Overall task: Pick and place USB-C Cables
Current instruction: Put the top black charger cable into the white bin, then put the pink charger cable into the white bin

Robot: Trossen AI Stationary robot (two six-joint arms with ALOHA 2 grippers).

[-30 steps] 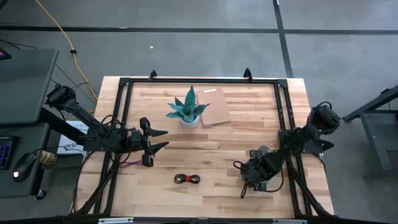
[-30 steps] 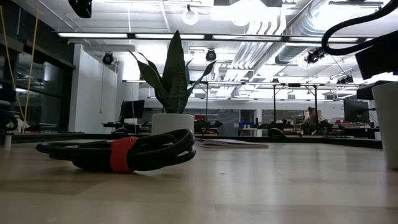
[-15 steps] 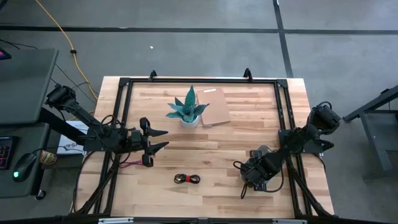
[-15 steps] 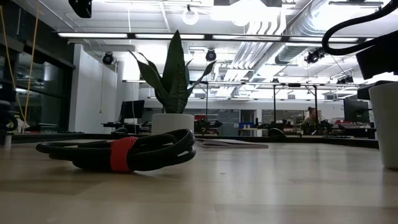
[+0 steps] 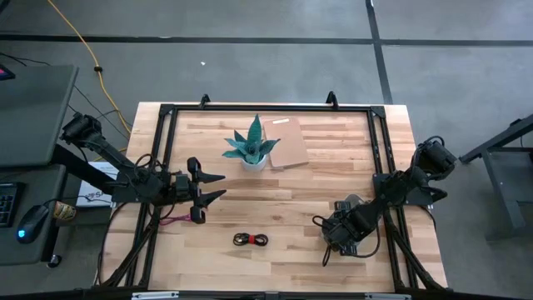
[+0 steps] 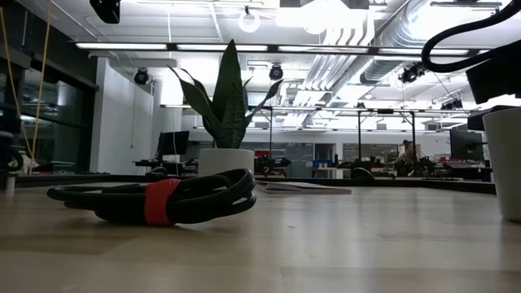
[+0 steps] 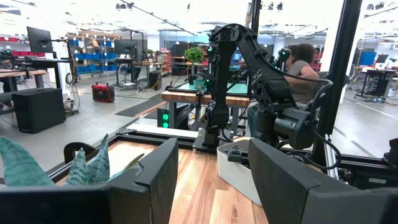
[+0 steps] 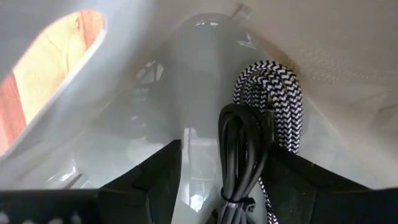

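The red-and-black cable bundle [image 5: 251,240] [image 6: 163,199] lies on the near middle of the table. A thin pink cable [image 5: 171,219] shows on the table beneath the left arm. My left gripper [image 5: 215,187] [image 7: 213,180] hovers open at the table's left, pointing right. My right gripper [image 5: 346,229] [image 8: 224,180] reaches down into the grey tray [image 5: 346,204] [image 8: 124,93]. Its fingers are open on either side of the black cable bundle [image 8: 239,155]. The silver-grey braided cable [image 8: 273,93] lies just behind the black one. My right gripper is open inside the tray with the black cable bundle [image 8: 242,143] standing between its fingers; whether either finger [image 8: 292,180] touches the bundle I cannot tell.
A potted plant [image 5: 252,148] [image 6: 224,106] stands at the far middle of the table, with a brown flat board [image 5: 287,143] beside it. The tray's wall [image 6: 506,163] rises at the table's right. A black frame [image 5: 162,150] borders the table. A person [image 7: 305,68] sits far beyond the table.
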